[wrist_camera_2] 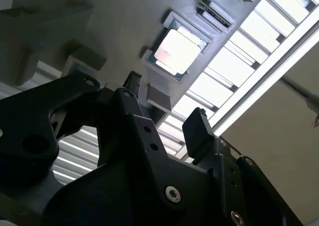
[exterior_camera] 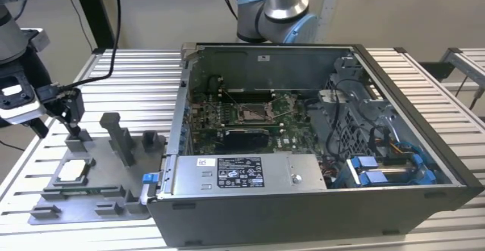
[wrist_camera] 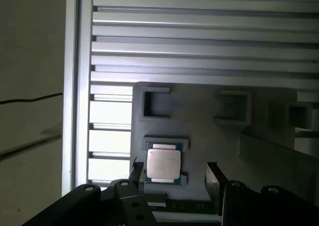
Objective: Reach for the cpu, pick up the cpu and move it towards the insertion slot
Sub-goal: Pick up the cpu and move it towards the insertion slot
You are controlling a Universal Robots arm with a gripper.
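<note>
Slatted aluminium bench (exterior_camera: 136,80) carries a grey tray (exterior_camera: 79,211) beside the open computer case (exterior_camera: 303,211). The cpu (wrist_camera: 163,165) lies flat in a tray recess, well apart from the insertion slot (exterior_camera: 253,113) on the motherboard. My hand (wrist_camera: 174,172) hangs above the chip, spread wide and holding nothing, so I judge the reach is the step in hand. A grasp would call for lowering squarely so the fingers straddle its edges.

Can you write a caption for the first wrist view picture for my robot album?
The open gripper hovers over the grey tray where the cpu lies.
</note>
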